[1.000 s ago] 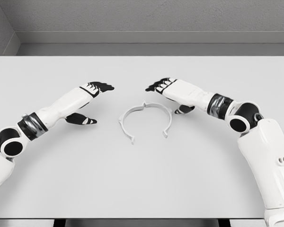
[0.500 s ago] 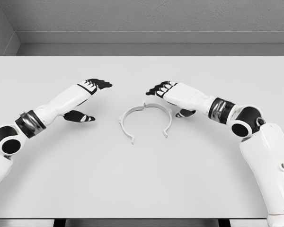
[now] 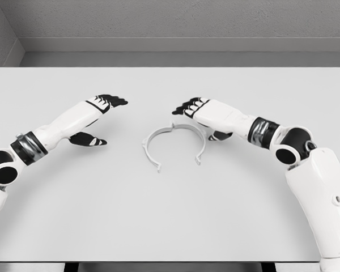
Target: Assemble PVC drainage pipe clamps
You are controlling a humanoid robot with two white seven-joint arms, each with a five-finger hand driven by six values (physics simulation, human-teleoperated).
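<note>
White jointed arms, black fingertips, dark wrist bands

Bare simulated test room, not a lived-in place.

A plain white table (image 3: 170,226) fills the view, its far edge meeting flat grey walls (image 3: 175,20) with a uniform speckled texture; a wall corner shows beyond the table's far left corner. Surfaces are evenly lit and unmarked, like rendered geometry.

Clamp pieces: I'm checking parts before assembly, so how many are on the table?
1: a pale grey open plastic clamp ring lies flat at the middle of the white table, between both hands. None seems hidden.
</note>
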